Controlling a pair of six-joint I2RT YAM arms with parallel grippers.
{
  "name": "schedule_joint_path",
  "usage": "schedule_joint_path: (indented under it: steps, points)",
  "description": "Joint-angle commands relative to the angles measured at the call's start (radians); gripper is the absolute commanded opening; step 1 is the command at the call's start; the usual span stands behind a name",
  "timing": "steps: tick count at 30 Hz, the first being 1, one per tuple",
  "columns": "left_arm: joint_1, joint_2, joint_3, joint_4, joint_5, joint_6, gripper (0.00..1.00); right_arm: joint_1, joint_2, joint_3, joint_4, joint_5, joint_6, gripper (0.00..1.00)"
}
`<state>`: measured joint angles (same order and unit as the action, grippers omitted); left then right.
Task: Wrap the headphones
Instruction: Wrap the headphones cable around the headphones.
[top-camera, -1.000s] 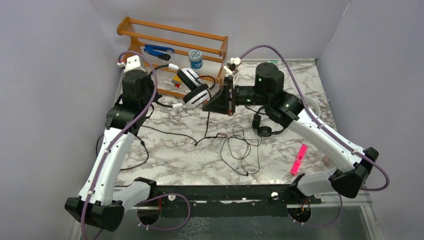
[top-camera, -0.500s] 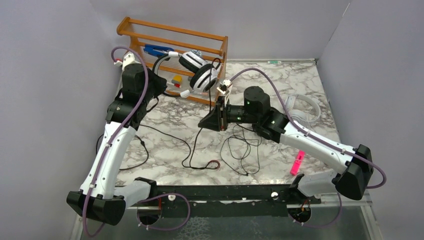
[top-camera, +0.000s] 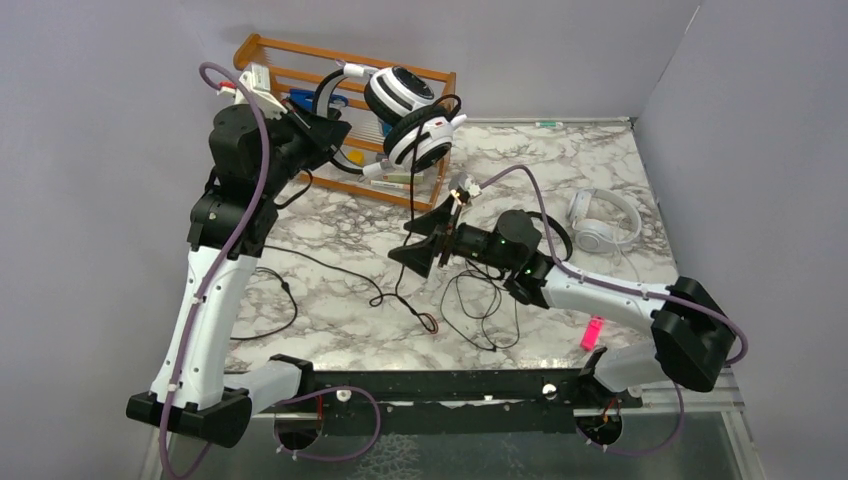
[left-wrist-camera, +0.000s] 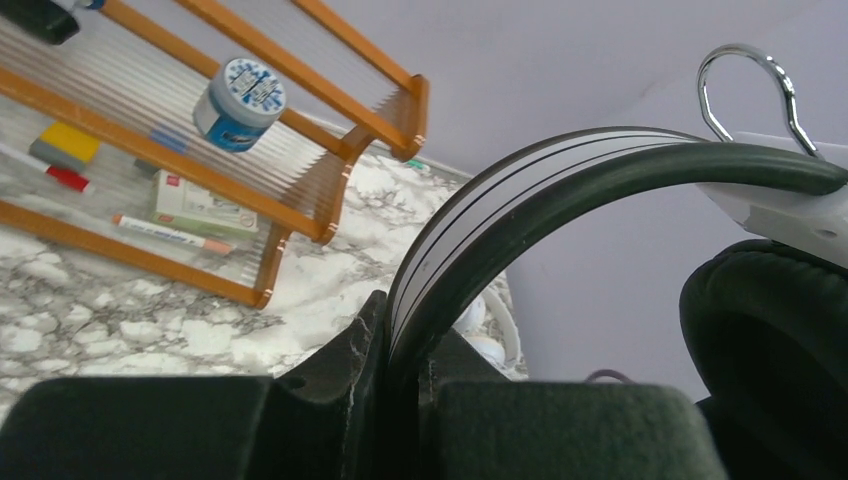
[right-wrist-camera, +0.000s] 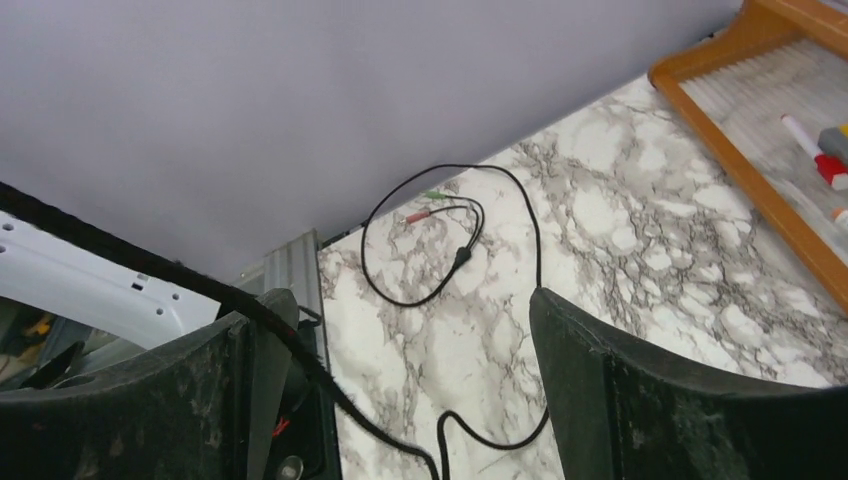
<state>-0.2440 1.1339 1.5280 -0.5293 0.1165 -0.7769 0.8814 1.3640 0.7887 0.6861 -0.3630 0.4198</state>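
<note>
Clamped left gripper (top-camera: 325, 135) holds white headphones with black ear pads (top-camera: 405, 110) by headband, high over orange wooden rack (top-camera: 290, 53); black cord (top-camera: 411, 195) hangs straight down beside wide-open right gripper (top-camera: 410, 243), the nearer arm.

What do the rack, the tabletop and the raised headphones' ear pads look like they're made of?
Rack: wood, orange-brown varnished frame; its shelves look like clear plastic ribs. Tabletop: marble pattern, white with grey veins, possibly printed laminate rather than stone. Ear pad of the headphones: black, matte, puffy, probably soft leatherette over foam.
</note>
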Motion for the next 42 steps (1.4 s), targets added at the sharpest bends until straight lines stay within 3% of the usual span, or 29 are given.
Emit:
schedule_joint_path:
  steps: [1,6,13,17,21,25,27,31,34,37,42]
  points:
    - [0.002,-0.001,0.103,0.071,0.117,-0.019,0.0,-0.008,0.075,0.039,0.232,-0.07,-0.041,0.89]
    - [0.002,0.012,0.145,0.07,0.136,-0.016,0.0,-0.016,0.136,0.018,0.355,-0.107,-0.004,0.79]
    - [0.002,0.039,0.213,0.07,0.209,0.007,0.0,-0.021,0.293,0.029,0.503,-0.163,0.102,0.76]
    - [0.003,0.048,0.244,0.072,0.27,0.032,0.0,-0.059,0.34,0.017,0.587,-0.176,0.173,0.66]
    - [0.001,0.042,0.247,0.082,0.356,0.099,0.0,-0.125,0.389,0.02,0.695,-0.255,0.28,0.48]
    - [0.001,0.016,0.204,0.1,0.433,0.182,0.0,-0.165,0.417,0.051,0.726,-0.342,0.325,0.22]
    - [0.001,-0.001,0.178,0.1,0.439,0.215,0.0,-0.175,0.407,0.053,0.695,-0.368,0.315,0.12]
    - [0.002,0.012,0.149,0.104,0.513,0.254,0.0,-0.187,0.346,0.057,0.526,-0.363,0.244,0.01]
    - [0.001,0.01,0.099,0.088,0.541,0.32,0.0,-0.236,0.31,0.129,0.279,-0.384,0.222,0.01]
    - [0.0,-0.004,0.019,0.089,0.456,0.308,0.0,-0.251,0.285,0.207,0.105,-0.434,0.15,0.01]
    - [-0.044,0.02,-0.059,0.201,0.444,0.217,0.0,-0.241,0.289,0.243,0.115,-0.469,0.185,0.01]
